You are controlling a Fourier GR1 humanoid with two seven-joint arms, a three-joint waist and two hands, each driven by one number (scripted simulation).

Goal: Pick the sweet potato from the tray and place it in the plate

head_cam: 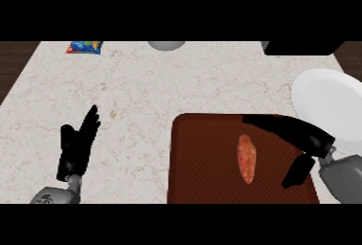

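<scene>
Head view of the counter [163, 86]. The sweet potato [246, 158] lies lengthwise on the dark red tray [203, 162], right of the tray's middle, untouched. The right hand [312, 138] enters from the lower right, its grey forearm at the tray's right edge. Its fingers [272, 125] are apart and reach leftward across the tray's far end, beyond the sweet potato. The thumb [297, 172] points toward the view's lower edge, just right of the sweet potato, holding nothing. The white plate [329, 98] sits at the tray's far right corner. The left hand [76, 143] rests at the lower left, fingers straight and apart. At the far edge are 3 items: a colourful bag [84, 47], a grey bowl [167, 45] and a black box [300, 48].
</scene>
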